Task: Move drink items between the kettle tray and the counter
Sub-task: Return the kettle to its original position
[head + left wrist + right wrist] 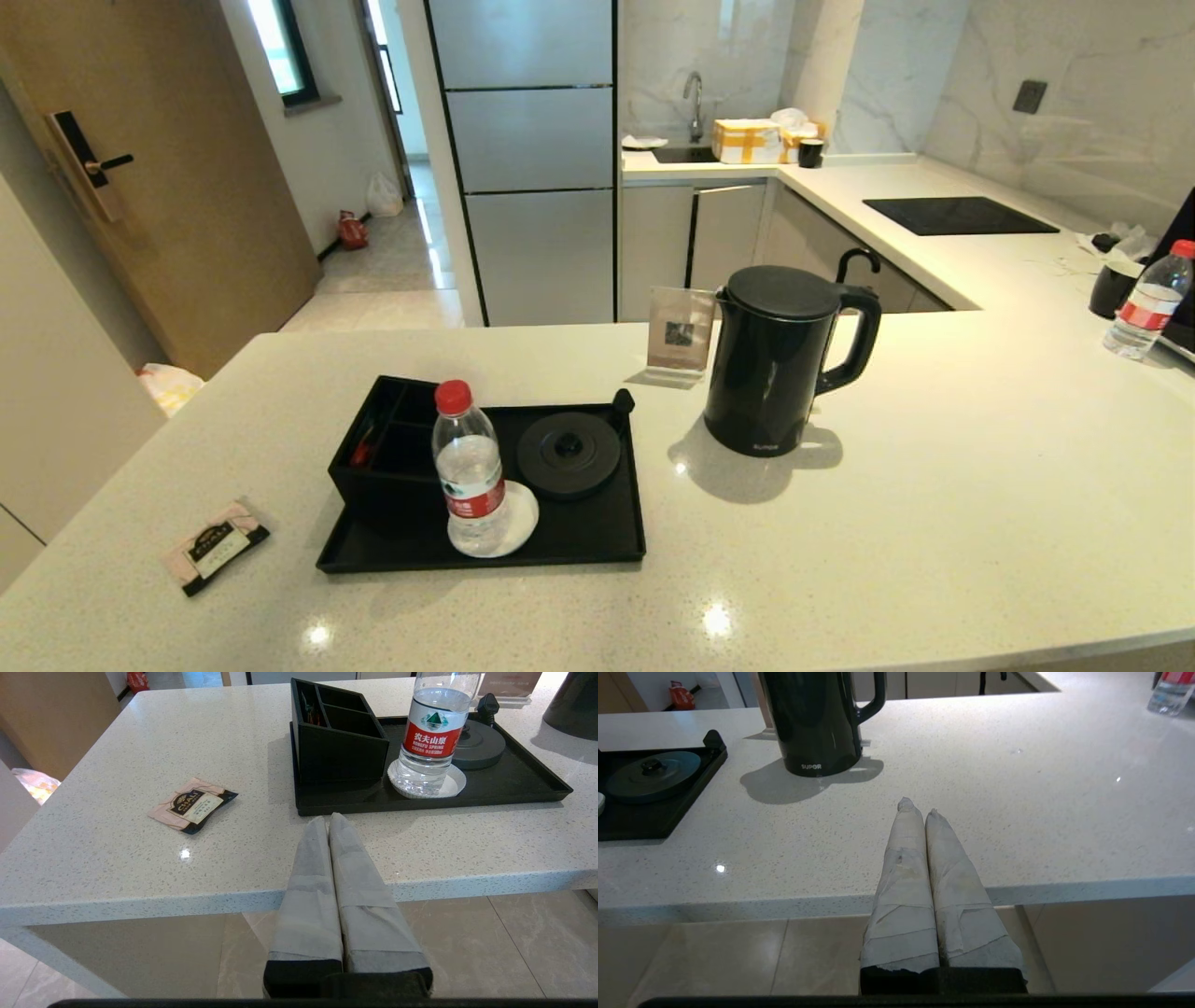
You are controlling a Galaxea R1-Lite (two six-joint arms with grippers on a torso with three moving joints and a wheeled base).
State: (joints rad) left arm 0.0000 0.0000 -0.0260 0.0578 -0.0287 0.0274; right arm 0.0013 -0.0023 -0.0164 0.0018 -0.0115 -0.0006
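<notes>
Kettle: you will find the kettle point(782, 359) upright on the desk point(934, 485), just beside the tray's right edge and off its base, handle turned to the right.
Tea sachet: the tea sachet point(216, 546) lies flat on the desk, to the left of the tray and apart from it, label up.
Tray: the tray point(579, 541) sits on the desk left of centre; it carries the divided box point(387, 448) at its left end and the round kettle base point(569, 455), bare, at its right end.
Water bottle: a red-capped water bottle point(470, 471) stands on a white coaster point(521, 523) in the tray, between box and base.
Left gripper: your left gripper point(330, 817) has its wrapped fingers pressed together, holding nothing; it hangs at the near desk edge, pointing at the tray's near rim.
Right gripper: your right gripper point(917, 806) likewise has fingers together and empty, at the near desk edge, well short of the kettle.
Card stand: a small card stand point(680, 334) is behind the kettle's left side.
</notes>
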